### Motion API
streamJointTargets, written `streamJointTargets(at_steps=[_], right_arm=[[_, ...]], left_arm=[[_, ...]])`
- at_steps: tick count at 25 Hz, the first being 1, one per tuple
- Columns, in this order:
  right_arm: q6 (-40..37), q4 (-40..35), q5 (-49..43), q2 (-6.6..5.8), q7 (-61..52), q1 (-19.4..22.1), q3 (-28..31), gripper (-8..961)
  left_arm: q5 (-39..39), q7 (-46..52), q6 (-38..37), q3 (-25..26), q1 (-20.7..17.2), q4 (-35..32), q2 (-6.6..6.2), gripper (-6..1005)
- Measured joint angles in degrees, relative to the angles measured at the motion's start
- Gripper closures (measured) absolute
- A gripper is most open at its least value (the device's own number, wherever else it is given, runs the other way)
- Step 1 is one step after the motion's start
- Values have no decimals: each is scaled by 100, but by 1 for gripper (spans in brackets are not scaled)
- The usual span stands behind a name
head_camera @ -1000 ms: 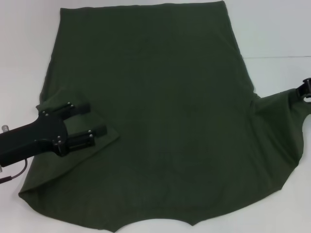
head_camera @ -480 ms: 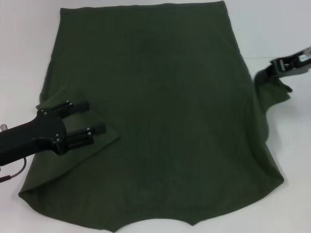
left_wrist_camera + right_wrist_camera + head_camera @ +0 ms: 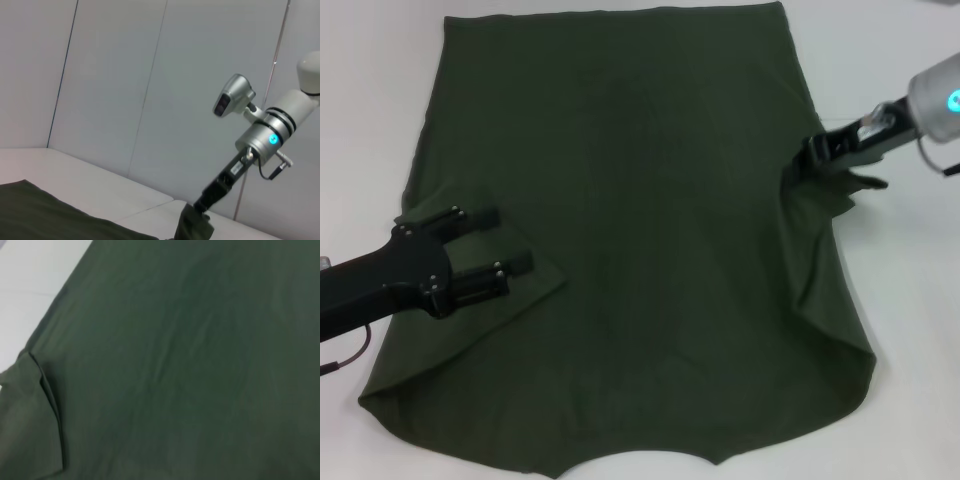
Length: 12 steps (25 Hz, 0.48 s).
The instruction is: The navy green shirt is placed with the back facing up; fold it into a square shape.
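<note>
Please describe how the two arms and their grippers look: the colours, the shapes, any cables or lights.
The left gripper is matte black, with a boxy body, small silver screws and two straight parallel fingers; a thin dark cable loops below its arm. The right gripper is black and slim, on a silver-grey cylindrical wrist with black rings, a glowing cyan light, a thin cable and a grey camera housing.

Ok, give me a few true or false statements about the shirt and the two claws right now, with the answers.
1. The navy green shirt lies on a white table. True.
2. The right claw holds the shirt's right sleeve, lifted over the body. True.
3. The left claw hangs clear beyond the shirt. False: it is over the folded-in left sleeve, fingers apart.
4. Cream letters show on the shirt. False: the visible side is plain.
</note>
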State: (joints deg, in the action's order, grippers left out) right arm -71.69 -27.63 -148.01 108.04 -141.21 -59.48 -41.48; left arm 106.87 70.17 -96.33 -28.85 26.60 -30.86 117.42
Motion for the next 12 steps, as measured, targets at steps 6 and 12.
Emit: streamJointTargets(at_steps=[6,12], right_arm=[[123,159,-7,72,-252,-43,-408,931],[53,172,-3,141,-322,-42,-454,874]], left_arm=[[0,-1,-23,2,3,1,0,152],[0,-2,-58,2,17,1,0,153]])
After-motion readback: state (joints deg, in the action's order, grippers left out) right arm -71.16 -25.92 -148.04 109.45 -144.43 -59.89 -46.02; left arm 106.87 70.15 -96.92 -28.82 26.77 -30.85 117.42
